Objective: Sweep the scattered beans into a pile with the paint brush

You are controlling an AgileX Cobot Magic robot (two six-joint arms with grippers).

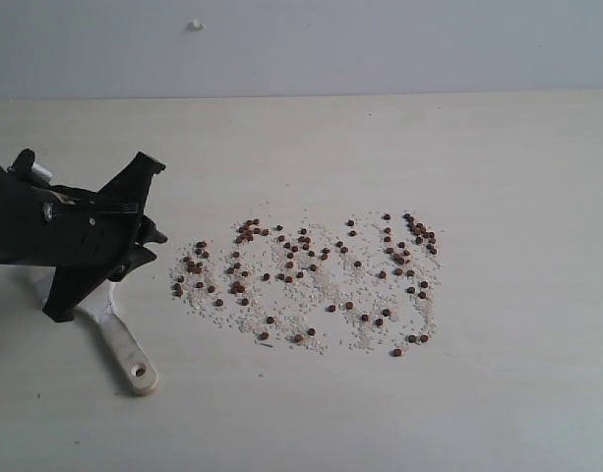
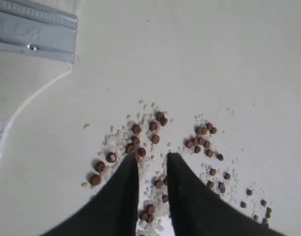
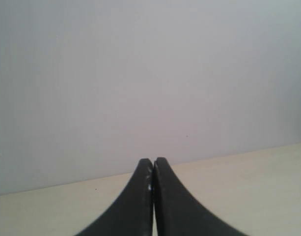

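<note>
Exterior view showed the brush (image 1: 122, 346) flat on the table (image 1: 517, 403), partly under my left claw (image 2: 151, 157), jaws slightly apart and empty; right claw (image 3: 153, 160) clenched. Beans (image 1: 311, 280) lay scattered just beside. I judged the handle light and stiff: grip mid-length.

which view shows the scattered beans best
The exterior view: the whole spread of beans lies unobstructed. The left wrist view shows only part of it, some hidden behind the left end effector. The right wrist view shows none.
</note>
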